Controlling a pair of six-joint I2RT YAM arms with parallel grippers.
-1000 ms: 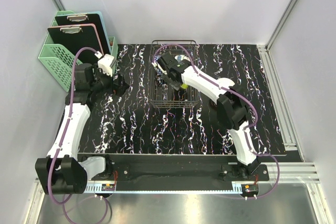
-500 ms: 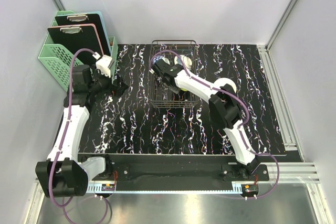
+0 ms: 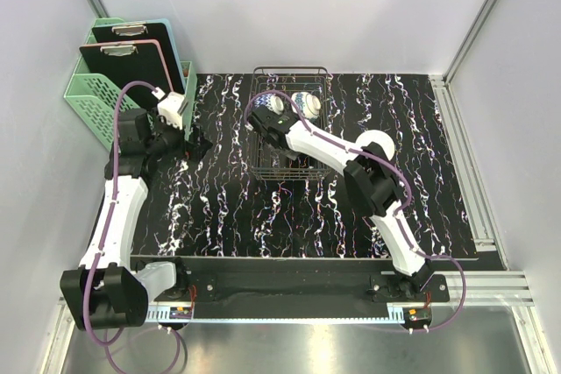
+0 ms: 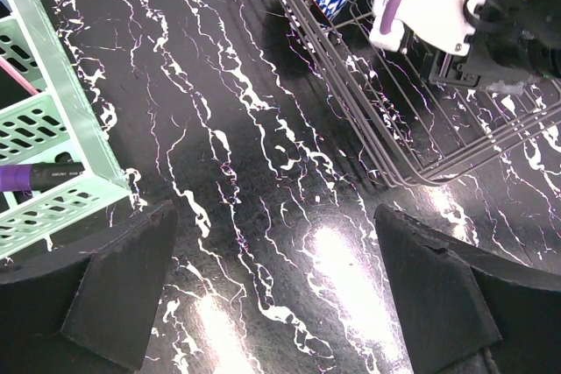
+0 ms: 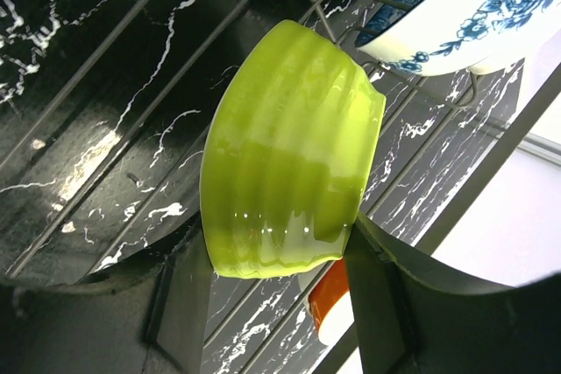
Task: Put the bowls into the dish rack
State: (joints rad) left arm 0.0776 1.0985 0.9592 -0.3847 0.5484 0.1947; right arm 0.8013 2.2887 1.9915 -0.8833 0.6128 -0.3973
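at the dish rack, glossy ribbed lime bowl

One camera looks down from above and behind me; both wrist cameras sit close, sharing the dark metal wire dish rack.

Place: robot lab test cell | Shown by: black marbled table laid beneath the fingers; white wall panels and aluminium frame posts set beyond them; arm bases bolted to a mounting plate behind them.
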